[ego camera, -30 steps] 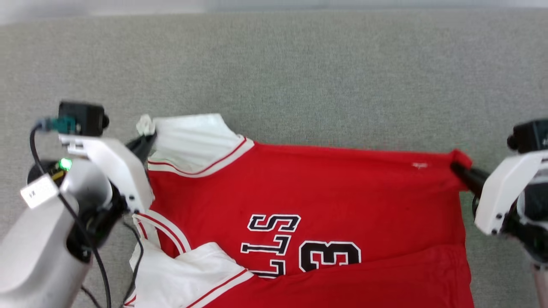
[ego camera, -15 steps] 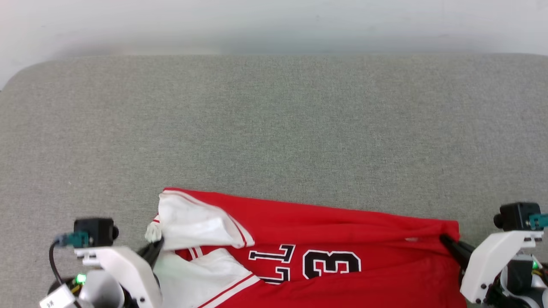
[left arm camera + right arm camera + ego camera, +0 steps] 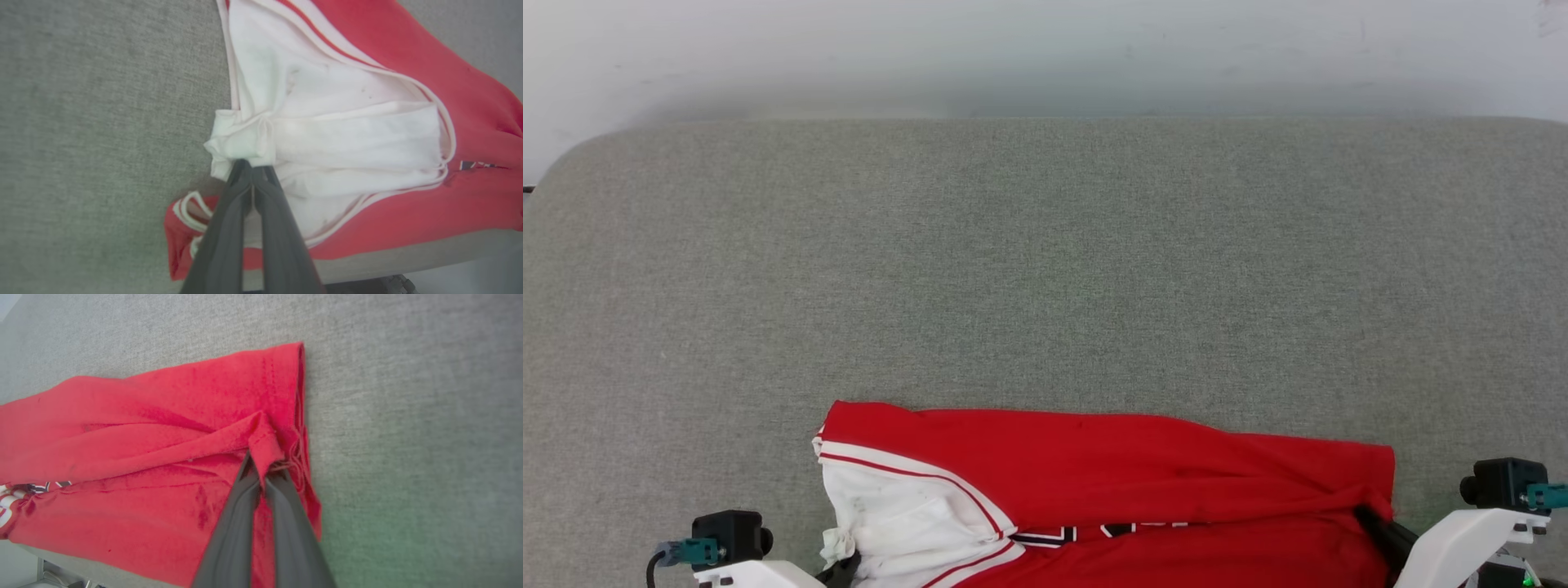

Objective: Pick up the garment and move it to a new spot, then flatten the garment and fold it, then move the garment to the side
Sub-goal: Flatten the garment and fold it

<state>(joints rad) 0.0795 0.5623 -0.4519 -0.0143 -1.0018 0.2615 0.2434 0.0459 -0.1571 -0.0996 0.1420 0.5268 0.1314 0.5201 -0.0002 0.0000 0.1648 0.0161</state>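
Garment (image 3: 1094, 465) lay on the grey bench (image 3: 1045, 245), down at the near edge, close to the robot. It was a red shirt with white sleeves. It was stretched out long from left to right. A soft fold of red cloth ran along its top. A thin strip of black letters (image 3: 1094, 535) peeked out from under that fold. One white sleeve (image 3: 347, 134) was at the left end, and it had red and white stripes round its edge.

The left pincer (image 3: 252, 166) was squeezed tight on a little bunch of that white sleeve. Its two dark fingers were pressed together, with the cloth caught at the tips. A small bit of red cloth with white trim (image 3: 184, 220) stuck out beside the fingers.

The right pincer (image 3: 258, 469) was squeezed tight on the red corner at the right end of the garment. The hem stood up in a small peak where the fingers held it. Long creases ran away from that peak across the red cloth. A few loose red threads (image 3: 296, 457) hung by the hem.

The two pincers were well apart, one at each end of the garment. A pale wall (image 3: 1045, 49) stood behind the bench.
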